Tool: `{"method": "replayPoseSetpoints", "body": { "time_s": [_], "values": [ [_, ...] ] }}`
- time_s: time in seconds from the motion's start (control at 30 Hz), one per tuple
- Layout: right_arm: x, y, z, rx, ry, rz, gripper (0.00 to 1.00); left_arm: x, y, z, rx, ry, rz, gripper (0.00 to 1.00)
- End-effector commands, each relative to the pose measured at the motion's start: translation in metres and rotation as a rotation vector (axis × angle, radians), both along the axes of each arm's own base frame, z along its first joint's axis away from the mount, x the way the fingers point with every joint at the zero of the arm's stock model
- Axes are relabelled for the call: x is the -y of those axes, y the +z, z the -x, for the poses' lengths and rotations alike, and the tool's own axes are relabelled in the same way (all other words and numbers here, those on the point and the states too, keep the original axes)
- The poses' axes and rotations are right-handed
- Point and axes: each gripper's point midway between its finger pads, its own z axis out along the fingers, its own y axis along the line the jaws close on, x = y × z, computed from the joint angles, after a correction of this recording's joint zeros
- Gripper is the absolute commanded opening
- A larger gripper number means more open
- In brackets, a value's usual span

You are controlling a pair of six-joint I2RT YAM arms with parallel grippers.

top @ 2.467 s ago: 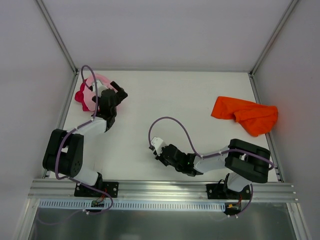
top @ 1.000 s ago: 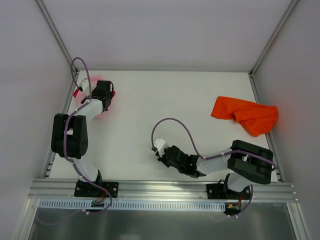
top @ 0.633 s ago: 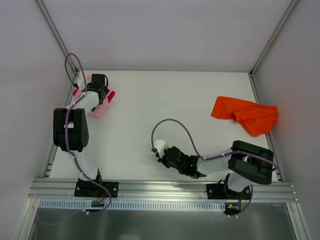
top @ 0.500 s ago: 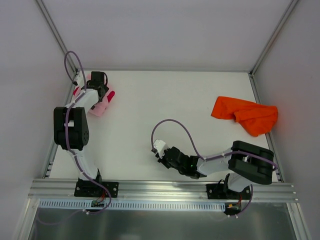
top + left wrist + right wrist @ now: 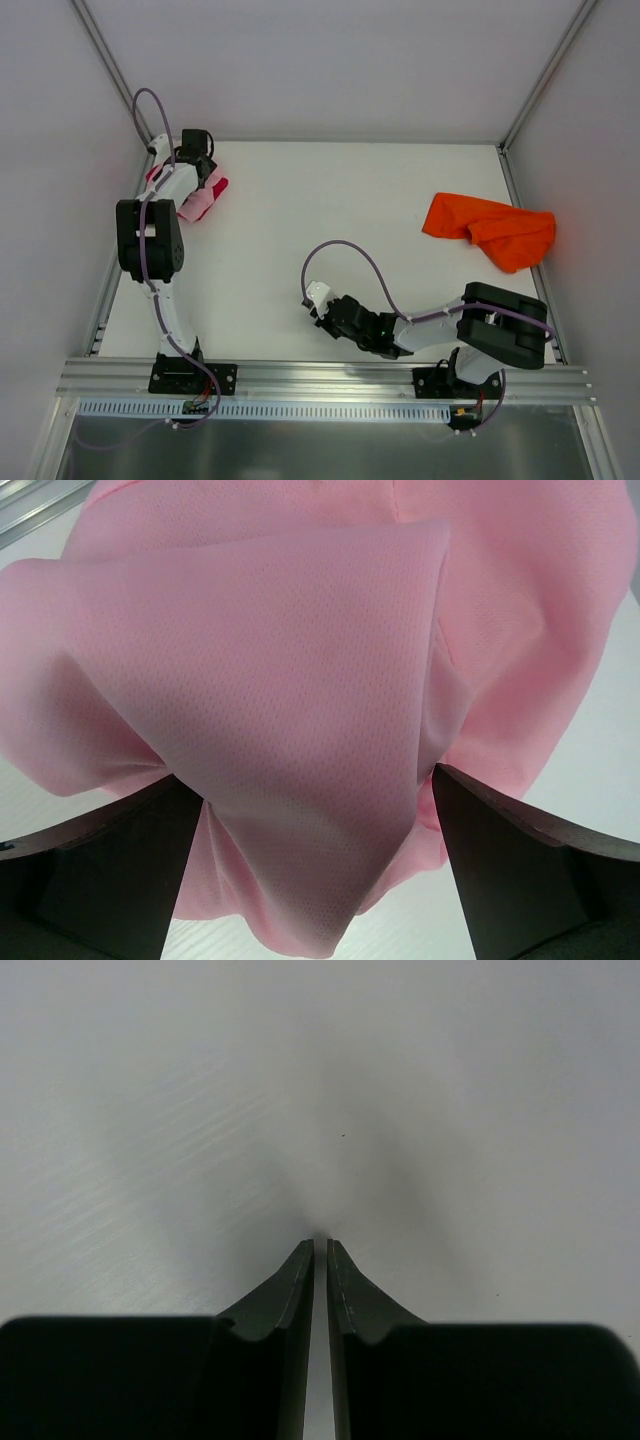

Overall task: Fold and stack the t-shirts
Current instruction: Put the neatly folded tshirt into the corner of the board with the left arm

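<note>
Gaping left fingers (image 5: 100, 880) straddle pink t-shirt (image 5: 300, 680); right fingers (image 5: 290, 1310) closed, empty; orange t-shirt (image 5: 490, 230) lies crosswise.

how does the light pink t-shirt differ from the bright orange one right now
The light pink cloth t-shirt is bunched in the far left corner; the bright orange cloth t-shirt sprawls wider on the right. Pink touches the crimson t-shirt; orange lies alone. The open left end effector is right over pink; no arm is near orange. Both are crumpled, unfolded.
</note>
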Motion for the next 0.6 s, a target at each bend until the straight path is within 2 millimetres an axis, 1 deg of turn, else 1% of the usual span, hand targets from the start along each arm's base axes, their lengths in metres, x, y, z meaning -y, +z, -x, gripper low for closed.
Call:
{"method": "replayPoseSetpoints", "body": {
  "time_s": [0.0,0.03,0.07,0.1,0.17,0.2,0.23,0.27,0.3,0.33,0.37,0.4,0.43,0.47,0.5,0.53,0.57],
  "values": [
    [0.032,-0.041,0.020,-0.081,0.033,0.170,0.14,-0.008,0.005,-0.012,-0.003,-0.007,0.008,0.99],
    [0.032,-0.042,0.020,-0.080,0.035,0.173,0.14,-0.005,0.007,-0.016,0.002,-0.014,0.015,0.99],
    [0.032,-0.042,0.021,-0.082,0.037,0.176,0.14,-0.006,0.004,-0.016,-0.003,-0.014,0.018,0.99],
    [0.032,-0.043,0.020,-0.081,0.037,0.178,0.14,-0.004,0.006,-0.017,0.005,-0.021,0.028,0.99],
    [0.031,-0.042,0.020,-0.081,0.038,0.173,0.14,0.001,0.005,-0.014,0.021,-0.036,0.048,0.99],
    [0.031,-0.041,0.020,-0.081,0.040,0.174,0.14,0.005,0.011,-0.020,0.066,-0.062,0.063,0.99],
    [0.030,-0.040,0.021,-0.080,0.042,0.171,0.14,0.009,0.004,-0.015,0.063,-0.077,0.072,0.99],
    [0.030,-0.040,0.022,-0.082,0.045,0.170,0.14,0.013,0.018,-0.014,0.099,-0.100,0.066,0.99],
    [0.030,-0.040,0.022,-0.081,0.047,0.167,0.14,0.015,0.033,-0.022,0.175,-0.115,0.054,0.99],
    [0.030,-0.040,0.022,-0.083,0.047,0.166,0.14,0.022,0.041,-0.014,0.198,-0.135,0.036,0.99],
    [0.029,-0.040,0.023,-0.082,0.050,0.165,0.14,0.022,0.050,-0.013,0.211,-0.158,0.002,0.99],
    [0.028,-0.040,0.023,-0.082,0.050,0.165,0.14,0.018,0.058,-0.011,0.237,-0.157,-0.028,0.99],
    [0.028,-0.040,0.024,-0.083,0.056,0.164,0.14,0.019,0.080,-0.010,0.283,-0.160,-0.057,0.99],
    [0.027,-0.040,0.023,-0.080,0.056,0.166,0.15,0.033,0.088,-0.009,0.286,-0.194,-0.081,0.99],
    [0.027,-0.040,0.023,-0.079,0.059,0.167,0.15,0.034,0.095,-0.005,0.294,-0.195,-0.095,0.99],
    [0.027,-0.039,0.023,-0.076,0.061,0.165,0.15,0.032,0.113,0.000,0.325,-0.181,-0.112,0.99],
    [0.026,-0.037,0.022,-0.072,0.061,0.159,0.16,0.037,0.118,0.003,0.338,-0.198,-0.119,0.99]
  ]
}}
